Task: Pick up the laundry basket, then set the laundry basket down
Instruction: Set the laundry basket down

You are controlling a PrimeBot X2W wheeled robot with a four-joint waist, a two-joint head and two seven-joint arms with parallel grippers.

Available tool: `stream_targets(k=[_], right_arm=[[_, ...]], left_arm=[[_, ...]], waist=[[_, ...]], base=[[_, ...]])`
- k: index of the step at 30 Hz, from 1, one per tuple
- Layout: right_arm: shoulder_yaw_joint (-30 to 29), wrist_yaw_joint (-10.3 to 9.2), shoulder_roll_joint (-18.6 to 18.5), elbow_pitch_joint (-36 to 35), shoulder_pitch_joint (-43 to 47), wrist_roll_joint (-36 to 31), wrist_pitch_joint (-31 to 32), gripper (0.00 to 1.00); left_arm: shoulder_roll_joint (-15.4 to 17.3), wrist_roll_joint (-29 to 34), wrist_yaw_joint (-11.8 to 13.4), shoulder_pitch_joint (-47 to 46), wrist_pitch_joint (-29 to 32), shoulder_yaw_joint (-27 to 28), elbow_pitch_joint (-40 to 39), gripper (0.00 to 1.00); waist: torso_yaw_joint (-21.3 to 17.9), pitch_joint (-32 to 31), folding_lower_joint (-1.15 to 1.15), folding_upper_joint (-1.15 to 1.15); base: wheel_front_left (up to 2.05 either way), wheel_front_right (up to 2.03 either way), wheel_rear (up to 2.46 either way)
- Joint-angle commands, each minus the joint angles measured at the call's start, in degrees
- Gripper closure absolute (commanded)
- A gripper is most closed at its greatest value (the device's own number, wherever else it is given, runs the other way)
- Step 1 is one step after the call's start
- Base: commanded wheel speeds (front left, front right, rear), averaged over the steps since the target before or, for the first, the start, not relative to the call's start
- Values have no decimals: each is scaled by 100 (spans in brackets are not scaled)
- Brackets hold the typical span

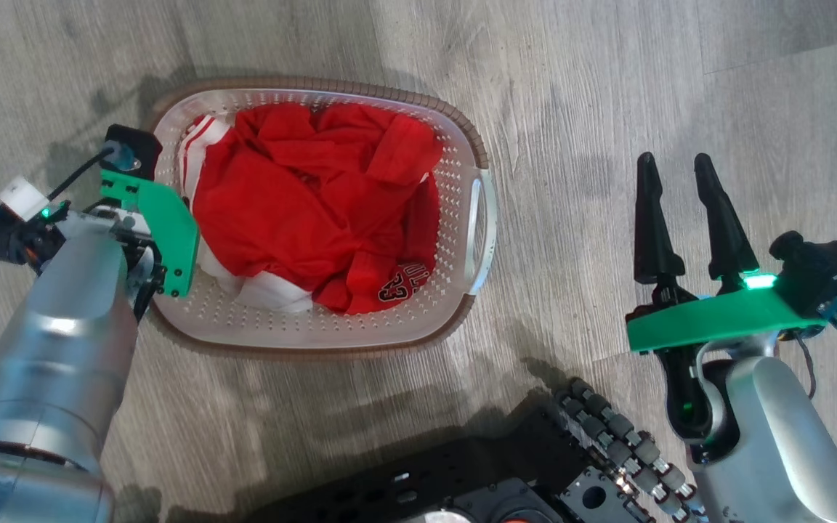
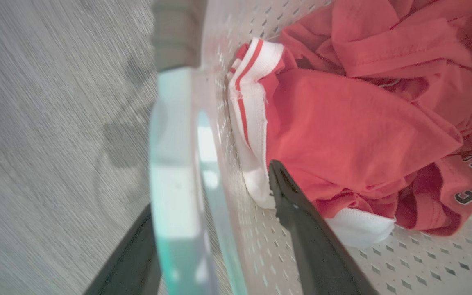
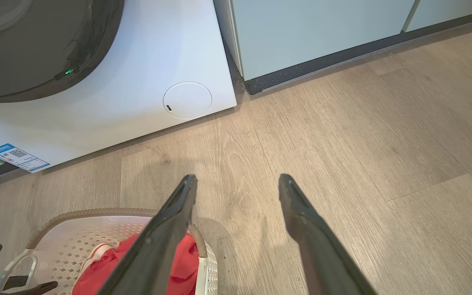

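With both steps remaining, the laundry basket (image 1: pixel 418 312) is sitting on the floor (image 1: pixel 607 87) while the left gripper (image 2: pixel 213 188), jaws wide, is straddling 1 handle (image 2: pixel 174 164) and the right gripper (image 1: pixel 673 163), equally wide and empty, is hovering well apart.

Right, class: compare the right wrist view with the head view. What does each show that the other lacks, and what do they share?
From the right wrist view: a white washing machine with a dark round door, and a pale cabinet on a dark plinth.
From the head view: the robot's black wheeled base, its silver left forearm, and the number printed on the red clothes.
In both: the white perforated plastic laundry basket with its brown woven-look rim, the red clothes in it, the grey wood-look floor, and the right gripper, open, off to the basket's side.
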Motion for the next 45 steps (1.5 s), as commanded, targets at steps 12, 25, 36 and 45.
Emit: stream_targets(k=[12,25,36,45], right_arm=[[104,41,-5,-168,142,-60,-44,0],[77,41,-5,-114,119,-199,-44,0],[118,41,-5,-59,159,-323,-44,0],[95,41,-5,-59,166,-389,-44,0]], left_arm=[[99,-589,-36,-13,147,-197,-42,100],[18,-1383,114,76,272,246,-40,100],[-144,-1873,470,236,330,632,-40,100],[-189,-2079,548,308,372,747,-40,100]], waist=[[127,62,0,-1],[394,-26,0,-1],[641,-204,0,-1],[718,-199,0,-1]], base=[[0,0,0],[0,0,0],[0,0,0],[0,0,0]])
